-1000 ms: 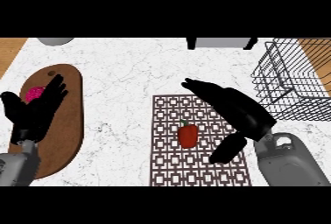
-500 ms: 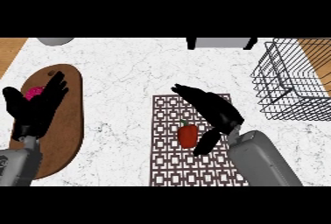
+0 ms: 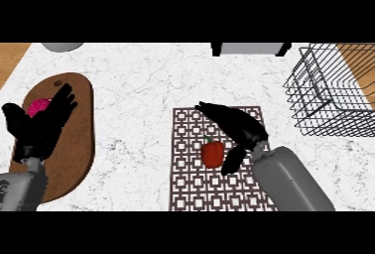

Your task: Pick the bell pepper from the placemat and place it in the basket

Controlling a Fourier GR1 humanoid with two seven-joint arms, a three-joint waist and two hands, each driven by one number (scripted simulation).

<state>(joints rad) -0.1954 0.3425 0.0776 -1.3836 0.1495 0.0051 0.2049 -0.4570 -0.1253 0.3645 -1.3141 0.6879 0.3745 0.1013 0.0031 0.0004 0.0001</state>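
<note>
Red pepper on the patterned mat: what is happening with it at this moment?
The right robot hand is over the placemat, open, its thumb beside the bell pepper, which lies on the mat and is not yet gripped. The wire basket stands apart at the counter's right. The left robot hand rests open over a wooden board near a pink item.

pink object (image 3: 38, 105) on a wooden cutting board (image 3: 73, 149), marble counter (image 3: 147, 89)

Bright, even light over my marble counter (image 3: 147, 89), no glare or hot spots. Shadows barely show; a faint soft one under my right hand (image 3: 238, 130). Basket (image 3: 330, 92) wires look jagged. No edge warping.
</note>
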